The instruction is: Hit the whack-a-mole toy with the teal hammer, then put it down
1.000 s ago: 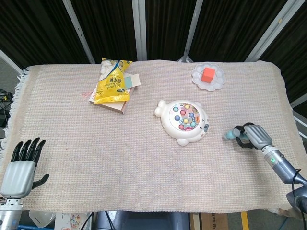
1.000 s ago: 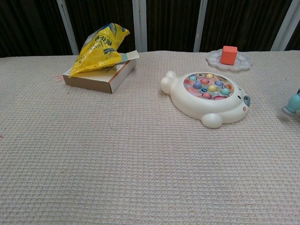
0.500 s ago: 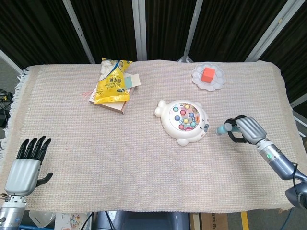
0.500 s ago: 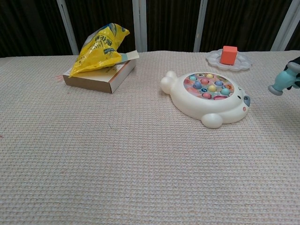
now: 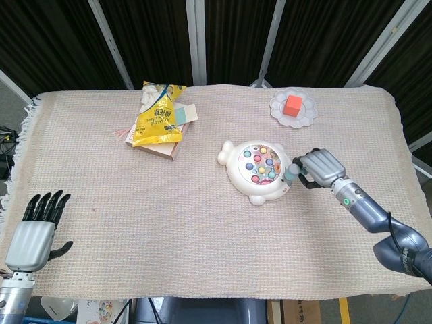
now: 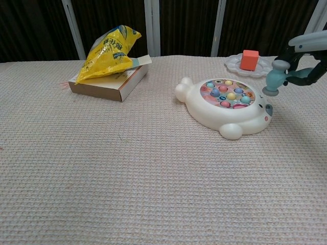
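Observation:
The white whack-a-mole toy (image 5: 258,171) (image 6: 225,104), with several coloured buttons on top, lies right of the table's middle. My right hand (image 5: 320,168) (image 6: 306,58) holds the teal hammer (image 5: 290,175) (image 6: 276,77) in the air. The hammer's head hangs just above the toy's right edge, apart from it. My left hand (image 5: 34,228) rests at the table's near left corner with fingers spread and nothing in it; only the head view shows it.
A yellow snack bag (image 5: 159,113) (image 6: 106,48) lies on a flat box (image 6: 110,82) at the back left. A white plate (image 5: 278,108) (image 6: 232,63) with a red cube (image 5: 293,104) (image 6: 250,59) stands at the back right. A beige woven cloth (image 5: 135,216) covers the table.
My right hand has lifted the teal hammer off the cloth and carried it left, from the table's right side up to the toy's right edge. The left hand shifted only slightly.

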Available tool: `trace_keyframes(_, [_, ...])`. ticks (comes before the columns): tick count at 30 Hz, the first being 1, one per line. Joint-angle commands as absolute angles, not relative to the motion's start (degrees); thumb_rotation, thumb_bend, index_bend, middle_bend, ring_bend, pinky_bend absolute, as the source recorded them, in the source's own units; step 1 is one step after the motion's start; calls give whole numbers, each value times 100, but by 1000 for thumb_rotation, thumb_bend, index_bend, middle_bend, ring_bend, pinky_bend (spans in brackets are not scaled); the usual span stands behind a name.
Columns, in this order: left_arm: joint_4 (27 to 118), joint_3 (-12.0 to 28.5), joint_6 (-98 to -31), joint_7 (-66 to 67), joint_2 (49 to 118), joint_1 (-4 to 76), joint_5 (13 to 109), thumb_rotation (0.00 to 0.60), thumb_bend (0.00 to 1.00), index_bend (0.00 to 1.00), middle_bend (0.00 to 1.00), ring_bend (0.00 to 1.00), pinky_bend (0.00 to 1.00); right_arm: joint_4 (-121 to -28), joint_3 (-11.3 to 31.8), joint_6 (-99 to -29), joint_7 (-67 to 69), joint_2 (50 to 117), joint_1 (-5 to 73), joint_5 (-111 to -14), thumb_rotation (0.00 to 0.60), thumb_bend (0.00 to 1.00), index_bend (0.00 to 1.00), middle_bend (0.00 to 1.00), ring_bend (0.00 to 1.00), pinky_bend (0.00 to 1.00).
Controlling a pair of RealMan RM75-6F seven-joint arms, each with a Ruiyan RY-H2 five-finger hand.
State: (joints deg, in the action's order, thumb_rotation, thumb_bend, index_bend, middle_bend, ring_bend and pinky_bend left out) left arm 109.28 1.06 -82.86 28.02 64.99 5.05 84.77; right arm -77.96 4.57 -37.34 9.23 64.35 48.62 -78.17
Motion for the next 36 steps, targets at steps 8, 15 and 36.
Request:
trace_keyframes(8, [10816, 124, -8210, 2667, 6525, 554, 8363, 600, 154, 0, 0, 0, 0, -7760, 608, -2994, -369, 6655, 5411, -6622, 600, 797, 831, 754, 575, 304])
trace_keyframes(15, [10772, 133, -8172, 2634, 6538, 585, 8301, 600, 154, 0, 0, 0, 0, -7660, 502, -2874, -862, 6835, 5580, -6138, 600, 797, 834, 756, 577, 307])
trace_keyframes(36, [10606, 130, -8129, 2425, 6568, 645, 8232, 600, 154, 0, 0, 0, 0, -8154, 256, -3261, -1923, 6667, 5960, -4989, 600, 799, 852, 765, 587, 314])
